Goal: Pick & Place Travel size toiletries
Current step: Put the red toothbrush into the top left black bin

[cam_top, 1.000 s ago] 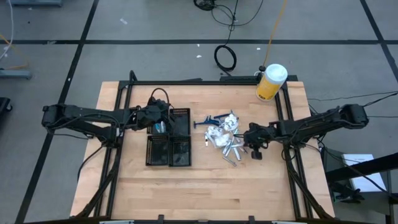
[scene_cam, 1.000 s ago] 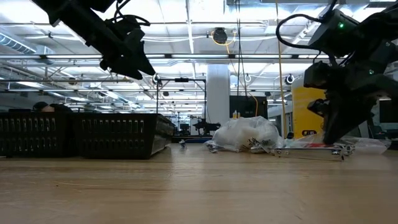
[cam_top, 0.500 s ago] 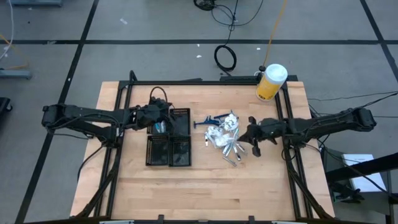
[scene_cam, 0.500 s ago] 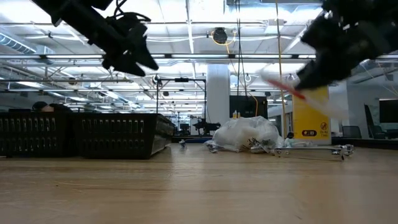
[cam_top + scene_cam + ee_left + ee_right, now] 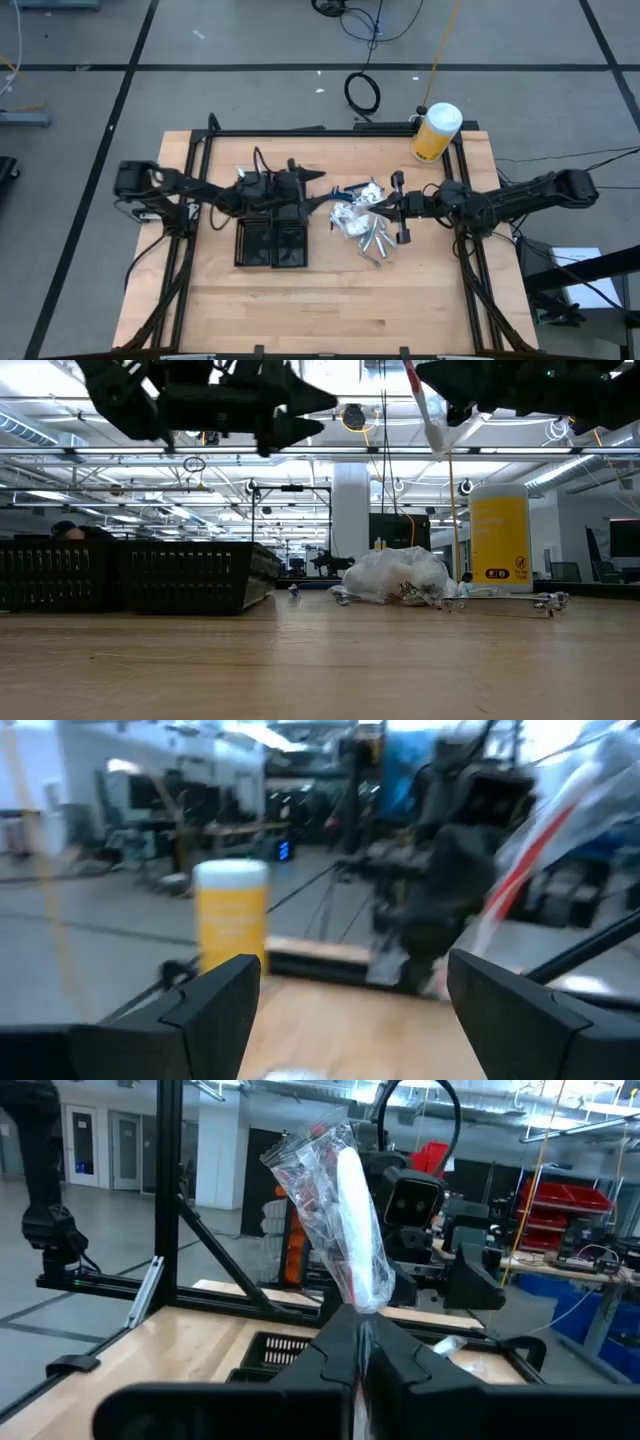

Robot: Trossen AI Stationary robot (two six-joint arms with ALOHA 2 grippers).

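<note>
Toiletries: one clear packet (image 5: 335,1220) with a white and red stick inside has just been lifted off the bench. Landmark, the black tray (image 5: 272,235): left tool (image 5: 312,177), jaws wide and empty, now reaches past the tray's far corner. The loose pile (image 5: 362,225) lies right of the tray. Right tool (image 5: 397,205), clamped on the packet, hangs over the pile's right edge, facing the tray, so a hand-over to the left tool comes next.

No words, brand names or numbers can be read anywhere. The yellow jar (image 5: 499,538) carries a small dark round sign low on its front, with a line of white print beside it, too small to make out. In the left wrist view the jar's label (image 5: 232,925) shows only blurred lines of print.
</note>
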